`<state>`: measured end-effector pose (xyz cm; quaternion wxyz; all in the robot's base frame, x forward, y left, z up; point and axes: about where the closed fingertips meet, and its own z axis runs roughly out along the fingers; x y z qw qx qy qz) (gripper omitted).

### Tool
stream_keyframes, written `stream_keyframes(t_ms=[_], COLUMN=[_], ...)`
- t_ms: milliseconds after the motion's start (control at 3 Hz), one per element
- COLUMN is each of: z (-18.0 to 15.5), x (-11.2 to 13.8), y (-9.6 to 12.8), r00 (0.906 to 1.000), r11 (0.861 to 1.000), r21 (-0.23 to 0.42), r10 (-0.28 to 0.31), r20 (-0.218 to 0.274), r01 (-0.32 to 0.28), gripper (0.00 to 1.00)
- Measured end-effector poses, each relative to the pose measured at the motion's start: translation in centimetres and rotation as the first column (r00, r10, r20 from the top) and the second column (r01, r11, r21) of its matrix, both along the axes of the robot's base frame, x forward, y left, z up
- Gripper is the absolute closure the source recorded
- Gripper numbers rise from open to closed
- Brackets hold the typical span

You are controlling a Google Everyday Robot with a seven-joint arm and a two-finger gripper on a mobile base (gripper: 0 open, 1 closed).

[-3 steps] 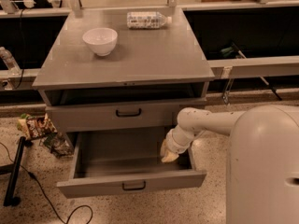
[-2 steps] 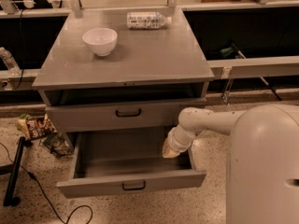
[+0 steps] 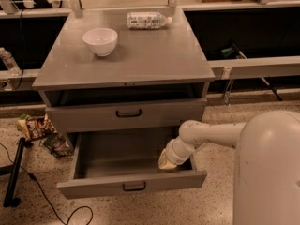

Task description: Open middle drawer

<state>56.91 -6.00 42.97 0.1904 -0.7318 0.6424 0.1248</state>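
The middle drawer is pulled well out of the grey cabinet, showing its grey interior and a small black bar handle on its flat front. My gripper reaches down from the right into the drawer's right front corner, just behind the front panel. The white arm leads back to my body at the lower right. The taller-fronted drawer above is closed. Anything below the open drawer is hidden.
On the cabinet top stand a white bowl and a lying plastic bottle. Snack bags and a black stand with a cable lie on the floor at left. A grey rail runs at right.
My gripper and forearm have sunk slightly and shifted a little toward the drawer's front. The drawer stays pulled out by the same amount.
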Motion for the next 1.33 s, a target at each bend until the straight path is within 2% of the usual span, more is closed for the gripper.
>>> stream_keyframes(t_ms=[333, 667, 1333], z=[-1.0, -1.0, 1.5], x=[-2.0, -4.1, -7.5], y=[0.8, 0.7, -1.1], r00=[0.9998, 0.9983, 0.9886], r11=[0.999, 0.998, 0.997], r21=[0.039, 0.053, 0.049], r10=[0.007, 0.021, 0.068], r20=[-0.019, -0.055, -0.134], r01=[-0.007, -0.018, -0.062], gripper=[1.0, 1.0, 1.0])
